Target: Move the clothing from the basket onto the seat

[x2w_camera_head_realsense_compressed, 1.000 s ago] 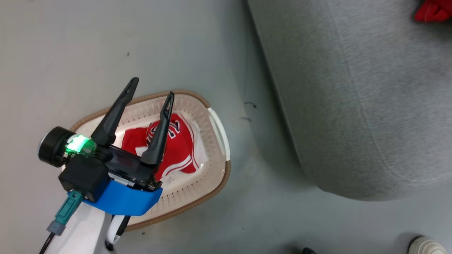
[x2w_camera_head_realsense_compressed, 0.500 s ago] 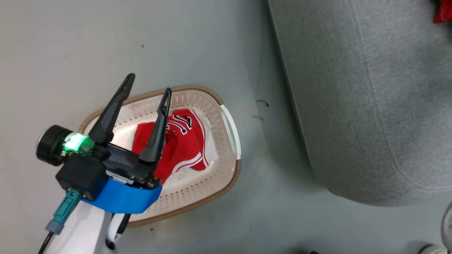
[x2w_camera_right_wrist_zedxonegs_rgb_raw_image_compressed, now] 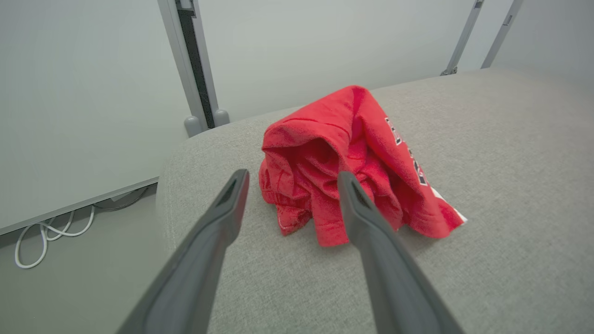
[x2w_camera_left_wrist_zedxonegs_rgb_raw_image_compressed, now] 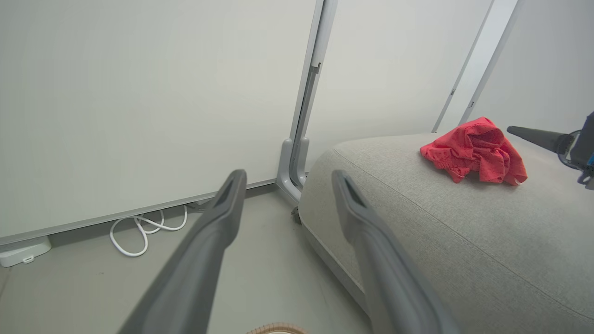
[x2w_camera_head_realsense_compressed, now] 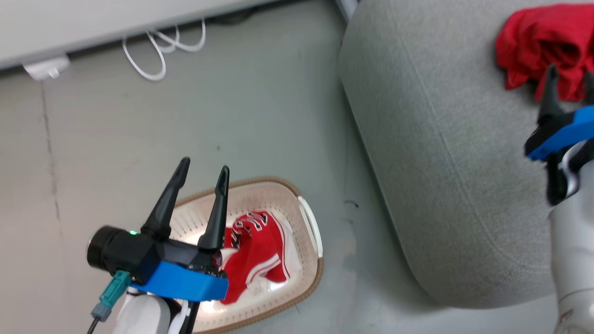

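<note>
On the seat, crumpled red garment

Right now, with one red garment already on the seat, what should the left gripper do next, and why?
Probably tip the left gripper down into the basket toward the striped jersey. It is open and empty above the basket, the jersey lies inside, and the other red garment already sits on the seat.

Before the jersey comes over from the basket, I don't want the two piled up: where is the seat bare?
The seat is bare across its wide middle and along the side facing the basket. It is crowded around the crumpled red garment, where the open right gripper points at it.
</note>
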Motion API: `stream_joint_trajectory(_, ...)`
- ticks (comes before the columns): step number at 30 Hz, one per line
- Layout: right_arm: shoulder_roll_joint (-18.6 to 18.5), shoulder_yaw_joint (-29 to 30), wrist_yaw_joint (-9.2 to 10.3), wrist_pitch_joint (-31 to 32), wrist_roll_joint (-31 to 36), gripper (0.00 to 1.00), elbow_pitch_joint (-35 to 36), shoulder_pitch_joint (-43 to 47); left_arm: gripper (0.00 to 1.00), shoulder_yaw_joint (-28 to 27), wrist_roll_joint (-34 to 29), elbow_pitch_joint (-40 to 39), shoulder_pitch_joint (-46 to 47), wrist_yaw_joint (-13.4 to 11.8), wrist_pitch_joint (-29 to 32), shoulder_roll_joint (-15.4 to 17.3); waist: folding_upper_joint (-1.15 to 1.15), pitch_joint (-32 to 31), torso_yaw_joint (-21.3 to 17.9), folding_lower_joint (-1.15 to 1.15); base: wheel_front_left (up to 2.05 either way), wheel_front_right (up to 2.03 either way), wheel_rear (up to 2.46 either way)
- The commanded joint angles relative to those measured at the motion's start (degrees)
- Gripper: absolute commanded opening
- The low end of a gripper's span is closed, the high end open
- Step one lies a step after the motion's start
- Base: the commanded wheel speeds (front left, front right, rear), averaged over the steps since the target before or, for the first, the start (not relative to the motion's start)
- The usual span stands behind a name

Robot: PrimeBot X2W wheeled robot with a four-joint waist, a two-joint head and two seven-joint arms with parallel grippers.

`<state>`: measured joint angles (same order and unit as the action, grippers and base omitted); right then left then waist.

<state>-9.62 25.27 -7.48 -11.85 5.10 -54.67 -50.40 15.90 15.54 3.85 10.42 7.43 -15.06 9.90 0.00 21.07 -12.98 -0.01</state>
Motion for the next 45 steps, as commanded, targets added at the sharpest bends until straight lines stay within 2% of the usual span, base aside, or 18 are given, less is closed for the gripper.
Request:
stream_joint_trajectory(1,0.8,-1.0,-0.03,-0.8,0.0,1.00,0.8,2.4,1.00,-0.7,0.0,0.7,-1.1,0.0,-0.2,-0.6,0.00,-5.6,1.0,0.01,0.00,0.00,0.00)
stream_joint_trajectory(6,3.9,-5.4,-0.03,-2.4,-3.7,1.00,5.6,9.5,1.00,-2.4,0.1,3.7,-3.9,0.0,-0.2,-2.3,0.00,-10.4,2.8,0.01,0.00,0.00,0.00)
stream_joint_trajectory(12,6.0,-11.5,-0.03,-3.2,-8.0,1.00,15.5,21.1,1.00,-4.7,0.4,6.6,-6.2,0.0,-0.2,-3.6,0.00,-14.9,5.3,0.01,0.00,0.00,0.00)
stream_joint_trajectory(19,6.8,-16.3,-0.03,-3.4,-11.8,1.00,28.7,34.5,1.00,-7.9,-0.5,9.5,-8.2,0.0,-0.2,-4.6,0.00,-18.2,8.3,0.01,0.00,0.00,0.00)
stream_joint_trajectory(25,6.7,-20.6,-0.03,-3.0,-12.0,1.00,35.9,42.7,1.00,-10.1,-1.0,11.5,-9.0,0.0,-0.2,-5.1,0.00,-19.8,10.8,0.01,0.00,0.00,0.00)
stream_joint_trajectory(34,6.7,-24.2,-0.03,0.3,-10.2,1.00,41.5,48.0,1.00,-13.6,-1.4,12.6,-10.8,0.0,-0.2,-4.9,0.00,-21.1,12.7,0.01,0.00,0.00,0.00)
stream_joint_trajectory(45,6.7,-23.4,-0.03,1.7,-12.5,1.00,43.8,49.9,1.00,-14.5,-2.2,12.4,-12.4,0.0,-0.2,-5.2,0.00,-21.5,13.5,0.01,0.00,0.00,0.00)
